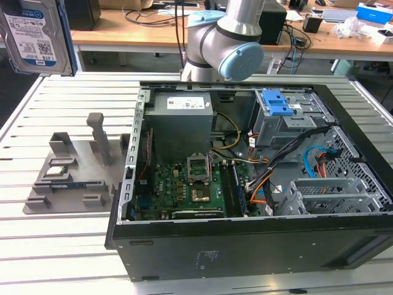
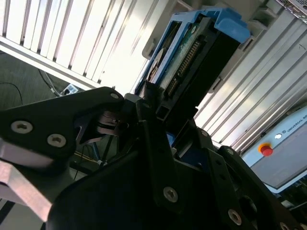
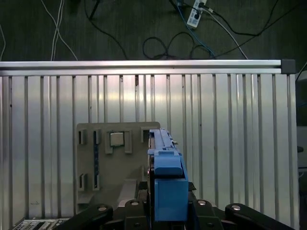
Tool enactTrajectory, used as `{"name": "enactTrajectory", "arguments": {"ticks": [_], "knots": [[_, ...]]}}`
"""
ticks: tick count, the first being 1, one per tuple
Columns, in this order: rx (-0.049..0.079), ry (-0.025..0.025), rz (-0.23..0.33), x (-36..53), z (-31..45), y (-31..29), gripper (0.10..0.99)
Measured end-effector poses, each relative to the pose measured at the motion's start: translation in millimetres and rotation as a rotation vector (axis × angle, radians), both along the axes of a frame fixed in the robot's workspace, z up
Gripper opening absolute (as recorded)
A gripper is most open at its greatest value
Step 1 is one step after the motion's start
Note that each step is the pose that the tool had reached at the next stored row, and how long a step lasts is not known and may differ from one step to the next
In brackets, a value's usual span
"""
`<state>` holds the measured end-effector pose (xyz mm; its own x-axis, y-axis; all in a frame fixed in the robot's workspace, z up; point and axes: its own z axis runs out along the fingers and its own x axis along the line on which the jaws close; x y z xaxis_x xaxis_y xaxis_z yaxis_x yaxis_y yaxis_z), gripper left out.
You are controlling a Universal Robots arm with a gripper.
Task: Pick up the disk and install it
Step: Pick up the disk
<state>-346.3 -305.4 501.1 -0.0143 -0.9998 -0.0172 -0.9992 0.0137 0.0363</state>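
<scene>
The end effector is gripping the disk by one end, holding it high above the parts tray. The disk's long axis is pointing straight out from the end effector. The open computer case is sitting well apart, toward the exterior view's right.

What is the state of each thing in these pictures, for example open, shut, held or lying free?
disk: held in the air by the tool, clear of the table.
tool: shut on the disk.
computer case: lying on its side, open, no cover on top.
gray fixture: flat on the table, a small chip resting in it.
</scene>
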Motion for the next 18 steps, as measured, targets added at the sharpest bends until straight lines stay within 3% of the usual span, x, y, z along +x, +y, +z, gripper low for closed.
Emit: {"name": "enactTrajectory", "arguments": {"ticks": [18], "knots": [[0.0, -0.0001, 0.0, 0.4, 35.7, 0.5, 0.369]]}}
